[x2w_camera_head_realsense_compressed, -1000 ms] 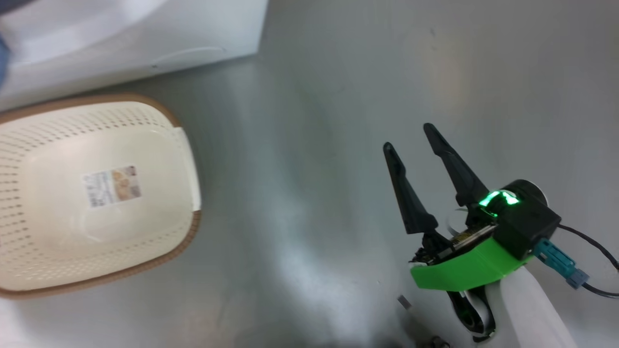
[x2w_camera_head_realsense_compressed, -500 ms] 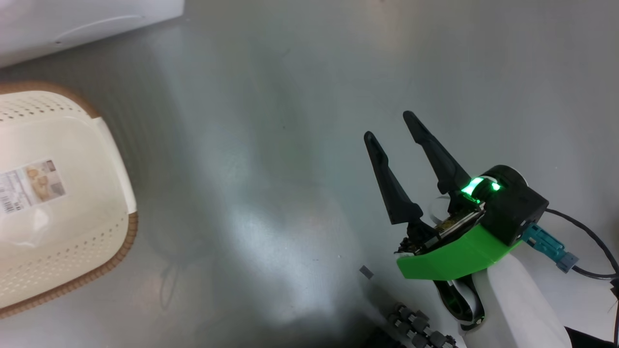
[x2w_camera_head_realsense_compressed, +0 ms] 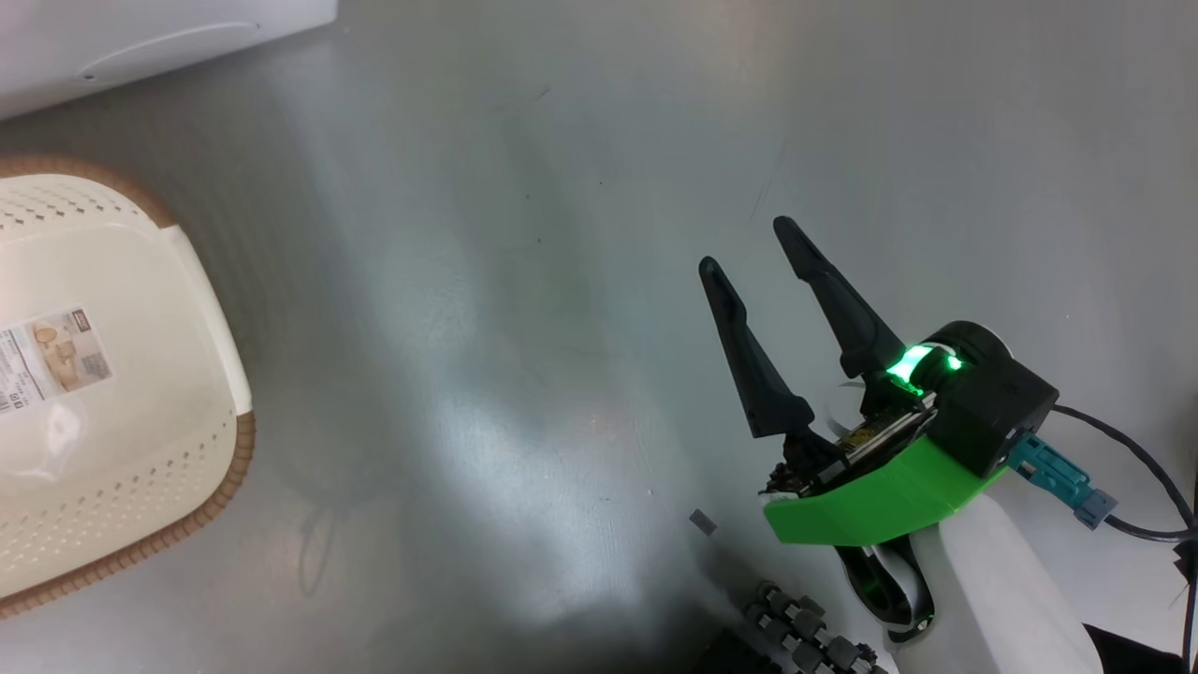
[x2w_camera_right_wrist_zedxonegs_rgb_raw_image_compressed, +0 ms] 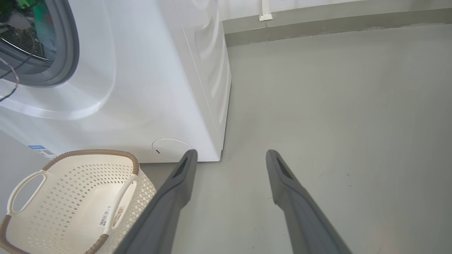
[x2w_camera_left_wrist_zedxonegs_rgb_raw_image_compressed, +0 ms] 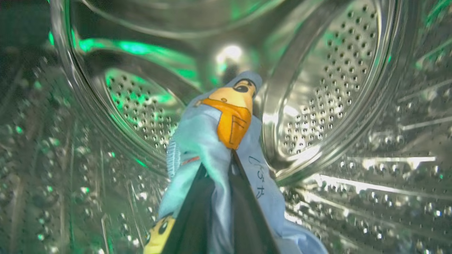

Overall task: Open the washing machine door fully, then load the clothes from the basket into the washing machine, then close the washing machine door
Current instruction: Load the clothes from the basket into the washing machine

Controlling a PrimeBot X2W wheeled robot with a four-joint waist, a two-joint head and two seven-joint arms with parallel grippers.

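Inside the washing machine's steel perforated drum (x2w_camera_left_wrist_zedxonegs_rgb_raw_image_compressed: pixel 335 88), my left gripper (x2w_camera_left_wrist_zedxonegs_rgb_raw_image_compressed: pixel 219 165) is shut on the clothes (x2w_camera_left_wrist_zedxonegs_rgb_raw_image_compressed: pixel 201 130), a light-blue bundle printed with orange cartoon figures that hangs off the fingertips. The cream basket (x2w_camera_head_realsense_compressed: pixel 140 487) stands on the floor at the left with just a paper label (x2w_camera_head_realsense_compressed: pixel 51 360) on its bottom; it also appears as the basket (x2w_camera_right_wrist_zedxonegs_rgb_raw_image_compressed: pixel 95 152) before the white washing machine (x2w_camera_right_wrist_zedxonegs_rgb_raw_image_compressed: pixel 152 88). My right gripper (x2w_camera_head_realsense_compressed: pixel 746 245) hangs open over bare floor, well right of the basket, and its own view shows the right gripper (x2w_camera_right_wrist_zedxonegs_rgb_raw_image_compressed: pixel 231 155) holding nothing. The washing machine door is out of view.
The machine's grey gasket (x2w_camera_right_wrist_zedxonegs_rgb_raw_image_compressed: pixel 67 46) rings the opening at upper left, with the round filter cover (x2w_camera_right_wrist_zedxonegs_rgb_raw_image_compressed: pixel 172 149) low on the front. Grey floor runs right to a wall skirting (x2w_camera_right_wrist_zedxonegs_rgb_raw_image_compressed: pixel 317 24). A small grey scrap (x2w_camera_head_realsense_compressed: pixel 702 522) and my base's black links (x2w_camera_head_realsense_compressed: pixel 805 637) lie near me.
The head camera has swung right, so the basket and the machine's foot slid left in the picture. The right gripper stays open in about the same pose.
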